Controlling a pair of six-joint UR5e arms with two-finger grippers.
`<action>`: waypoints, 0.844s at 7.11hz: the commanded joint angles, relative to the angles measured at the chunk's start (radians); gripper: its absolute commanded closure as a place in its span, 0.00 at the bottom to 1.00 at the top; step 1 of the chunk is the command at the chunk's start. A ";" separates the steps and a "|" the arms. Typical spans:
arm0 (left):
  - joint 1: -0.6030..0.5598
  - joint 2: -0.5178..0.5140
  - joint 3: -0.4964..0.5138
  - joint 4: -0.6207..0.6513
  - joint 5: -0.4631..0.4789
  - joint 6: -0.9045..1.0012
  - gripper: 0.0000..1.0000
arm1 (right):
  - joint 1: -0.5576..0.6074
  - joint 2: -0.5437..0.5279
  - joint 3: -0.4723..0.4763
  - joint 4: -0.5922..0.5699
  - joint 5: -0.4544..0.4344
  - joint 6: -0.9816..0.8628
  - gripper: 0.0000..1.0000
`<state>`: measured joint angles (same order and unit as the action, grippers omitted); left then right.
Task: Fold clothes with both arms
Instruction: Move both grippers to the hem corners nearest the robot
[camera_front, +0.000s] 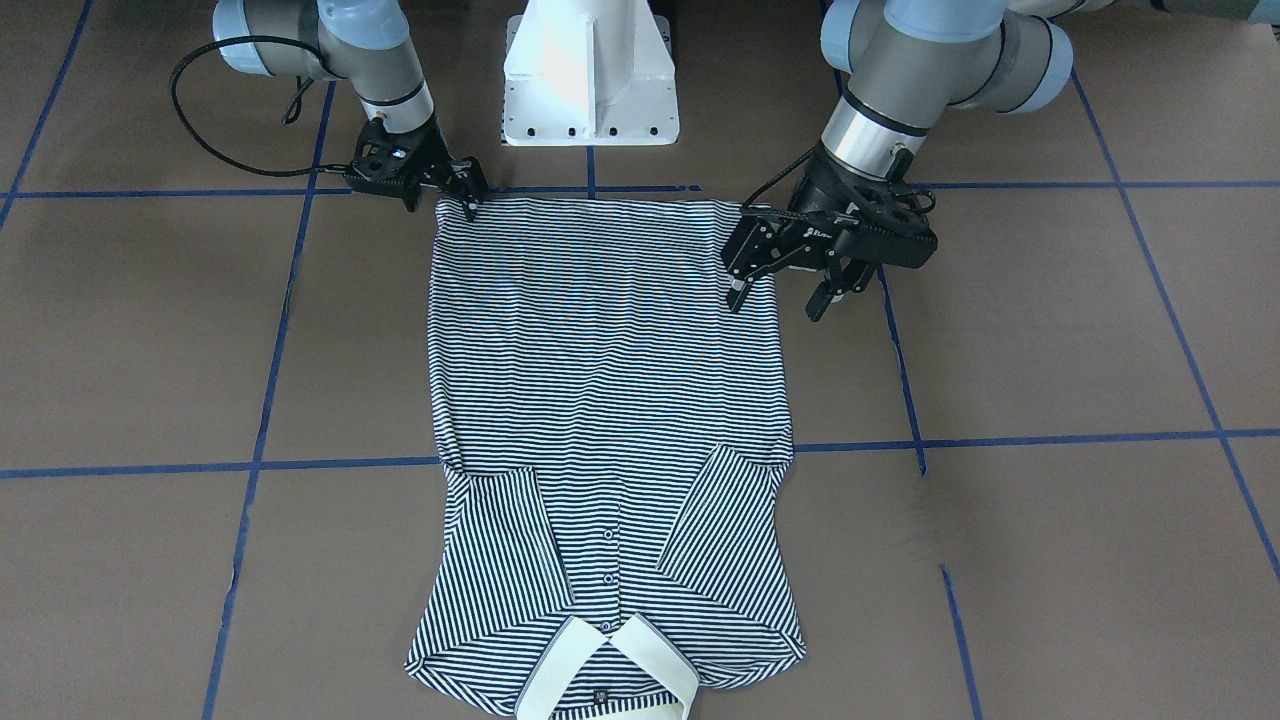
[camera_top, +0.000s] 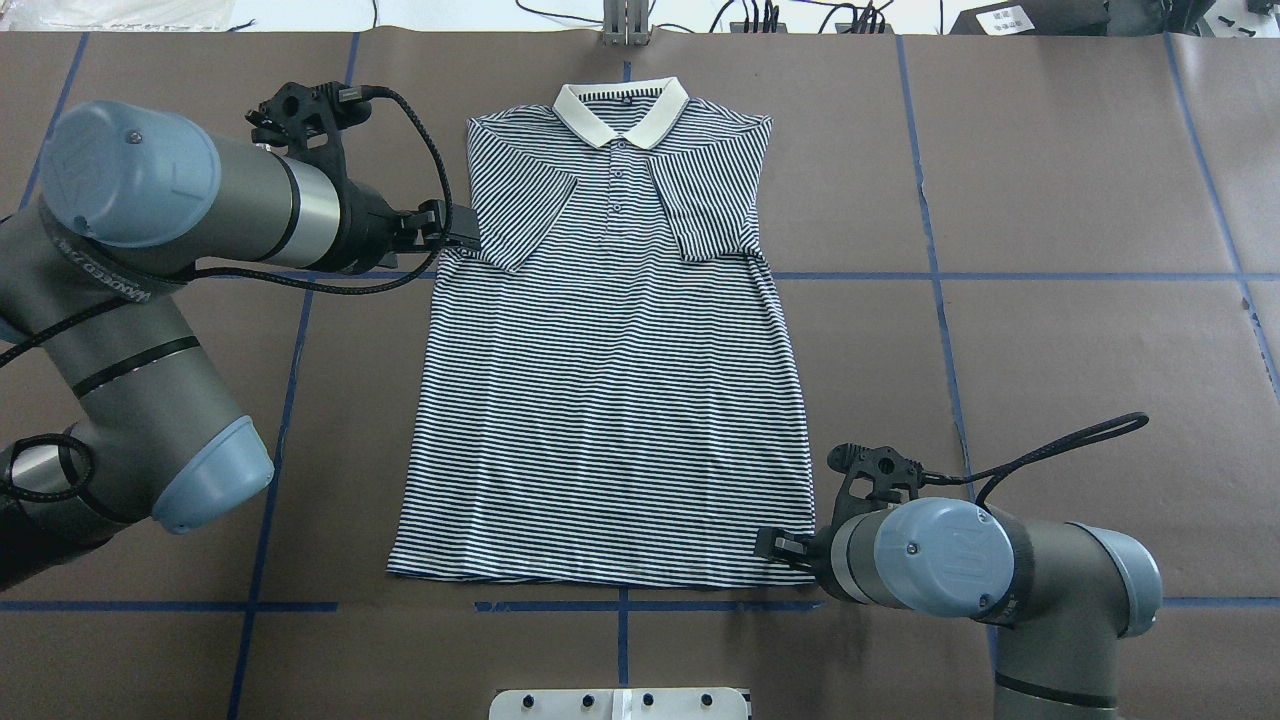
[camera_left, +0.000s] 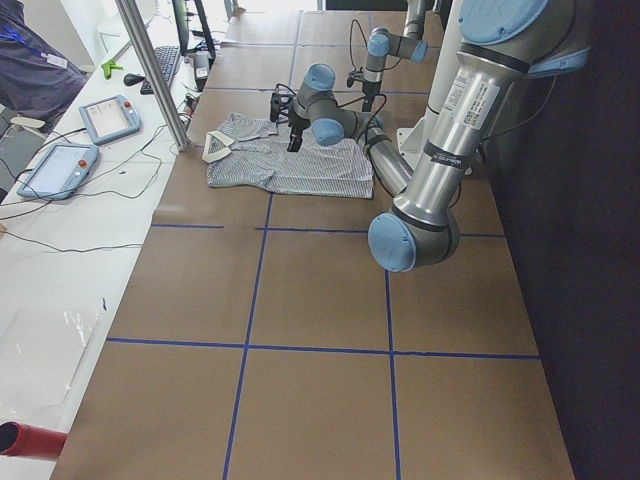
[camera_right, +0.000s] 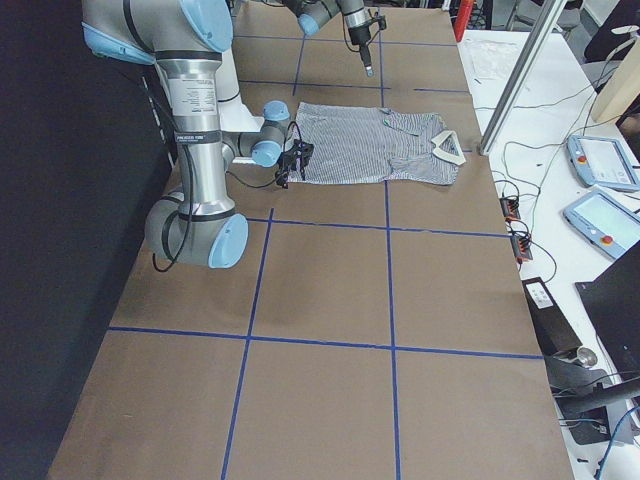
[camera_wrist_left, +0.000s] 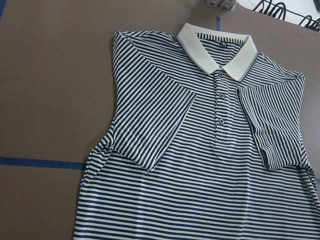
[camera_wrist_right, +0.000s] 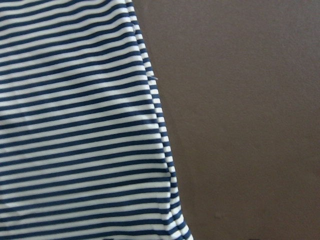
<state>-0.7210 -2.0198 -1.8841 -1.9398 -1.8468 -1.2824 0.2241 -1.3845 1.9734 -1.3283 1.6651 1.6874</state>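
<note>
On the matte brown surface (camera_top: 1050, 330), gridded with blue tape, the striped polo shirt (camera_top: 610, 400) lies flat, its soft knit smooth and both short sleeves folded inward. At the near hem corner the right gripper (camera_front: 468, 198) sits low, fingers still open at the fabric. Farther along, the left gripper (camera_front: 792, 283) hangs beside the shirt's edge, released, black fingers spread. The ribbed cream collar (camera_top: 621, 108) lies farthest away.

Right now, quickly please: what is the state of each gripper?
Left gripper: open, holding nothing, above the shirt.
Right gripper: at the shirt's hem corner; open; whether starting to close cannot be told.
</note>
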 joint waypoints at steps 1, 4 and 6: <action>0.000 0.001 0.000 -0.001 -0.002 -0.002 0.00 | 0.000 -0.001 0.010 -0.008 0.002 0.000 0.08; 0.000 0.001 0.000 -0.001 -0.002 -0.002 0.00 | 0.001 -0.004 0.005 -0.008 0.002 -0.002 0.47; 0.000 0.001 0.002 -0.001 0.000 -0.002 0.00 | 0.001 -0.005 0.007 -0.008 0.005 -0.009 0.87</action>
<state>-0.7210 -2.0187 -1.8834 -1.9405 -1.8481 -1.2839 0.2253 -1.3885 1.9800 -1.3361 1.6695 1.6841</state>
